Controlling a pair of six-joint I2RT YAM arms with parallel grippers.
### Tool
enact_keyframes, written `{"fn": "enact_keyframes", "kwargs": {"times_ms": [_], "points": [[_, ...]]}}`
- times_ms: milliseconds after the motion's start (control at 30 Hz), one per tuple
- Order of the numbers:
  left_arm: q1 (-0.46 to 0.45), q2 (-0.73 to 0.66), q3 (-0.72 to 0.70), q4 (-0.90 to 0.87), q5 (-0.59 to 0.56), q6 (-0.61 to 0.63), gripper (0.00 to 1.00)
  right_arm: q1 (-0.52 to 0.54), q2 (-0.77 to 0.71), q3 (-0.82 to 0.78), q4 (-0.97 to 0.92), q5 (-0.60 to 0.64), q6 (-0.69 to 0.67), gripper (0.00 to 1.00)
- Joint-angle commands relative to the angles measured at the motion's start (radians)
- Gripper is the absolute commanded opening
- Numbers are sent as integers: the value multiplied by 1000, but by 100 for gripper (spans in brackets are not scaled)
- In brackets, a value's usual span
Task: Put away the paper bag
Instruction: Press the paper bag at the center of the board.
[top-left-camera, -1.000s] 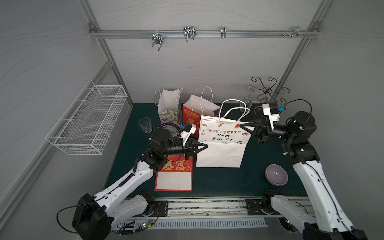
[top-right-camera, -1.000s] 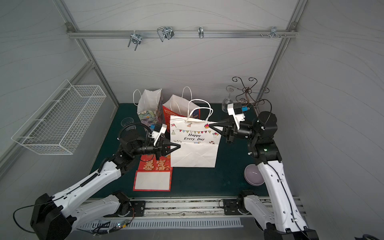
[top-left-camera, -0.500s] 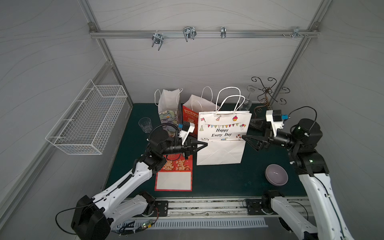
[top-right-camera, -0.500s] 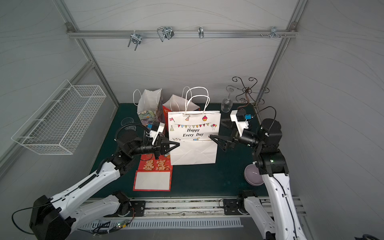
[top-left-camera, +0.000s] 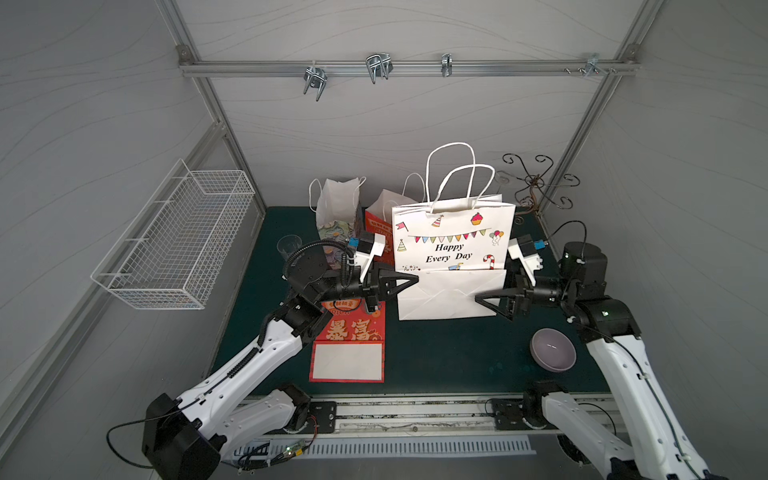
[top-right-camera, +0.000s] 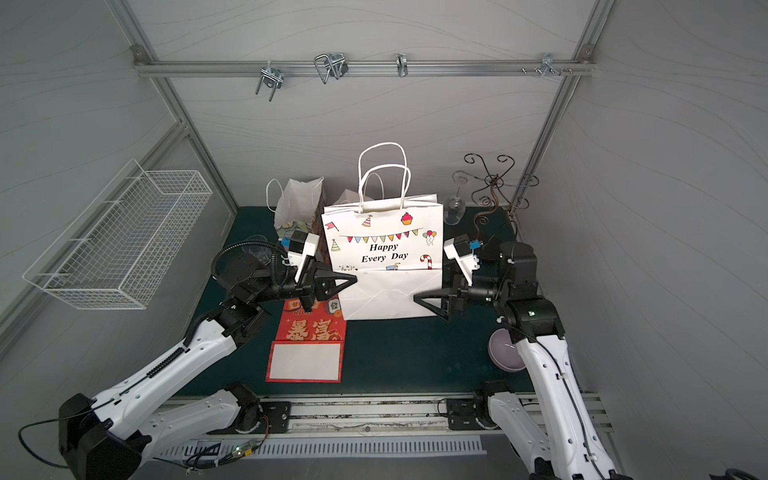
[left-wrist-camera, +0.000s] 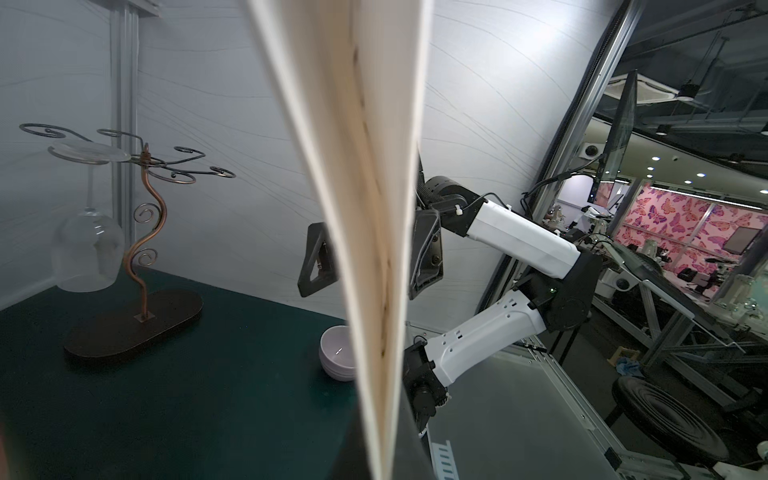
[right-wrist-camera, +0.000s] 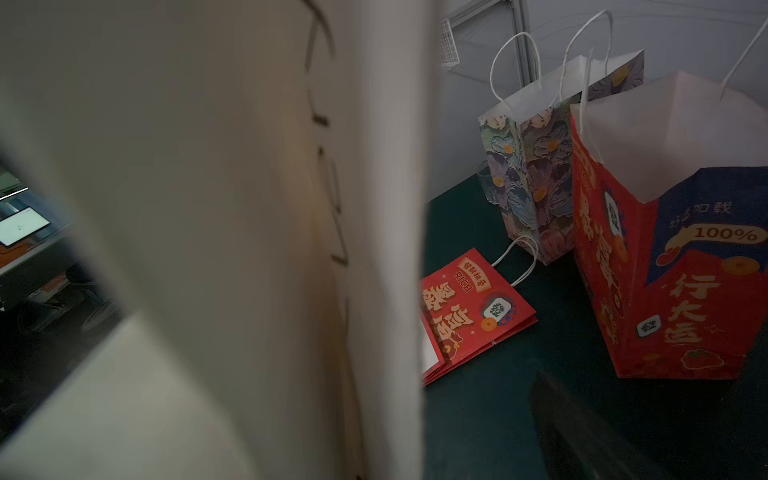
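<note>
The white "Happy Every Day" paper bag (top-left-camera: 453, 249) (top-right-camera: 386, 249) is held up in the air, upright and folded flat, over the middle of the green table (top-left-camera: 436, 353), handles up. My left gripper (top-left-camera: 409, 279) (top-right-camera: 351, 279) is shut on the bag's left edge, low down. The bag's edge (left-wrist-camera: 374, 208) fills the middle of the left wrist view. My right gripper (top-left-camera: 482, 297) (top-right-camera: 419, 298) is open at the bag's lower right edge. Its fingers (left-wrist-camera: 316, 266) stand one on each side of the paper without pinching it. The bag's side (right-wrist-camera: 249, 208) covers half of the right wrist view.
A flat red bag (top-left-camera: 349, 332) lies under my left arm. A standing red bag (right-wrist-camera: 665, 249) and a floral bag (top-left-camera: 336, 208) are behind. Also here: purple bowl (top-left-camera: 552, 349), glass cup (top-left-camera: 289, 245), wine-glass stand (top-left-camera: 536, 183), wire basket (top-left-camera: 178, 241) on the left wall, overhead hooks (top-left-camera: 378, 66).
My right gripper opened, let go of the bag's upper right corner and dropped to its lower right edge. The bag swung from tilted to upright. The left gripper kept its hold.
</note>
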Motion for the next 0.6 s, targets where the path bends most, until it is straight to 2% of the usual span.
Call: {"fn": "enact_keyframes", "kwargs": {"times_ms": [0,67,200,300,467,500,567], "points": [[-8,-2,61,84,20,-20,0,11,3,19,32,-66,32,95],[-9,-4,59,65,8,-13,0,10,0,25,99,-112,82,89],[-9,-4,35,51,-10,-13,0,10,-19,33,231,-132,163,69],[-9,0,22,51,-21,-31,0,36,-15,24,318,-127,230,46],[-9,4,5,53,-29,-55,0,84,14,36,319,-88,220,4],[-9,1,3,43,-31,-51,0,84,13,34,324,-77,222,0],[-9,-5,-3,26,-40,-45,0,84,6,34,325,-61,215,0]]}}
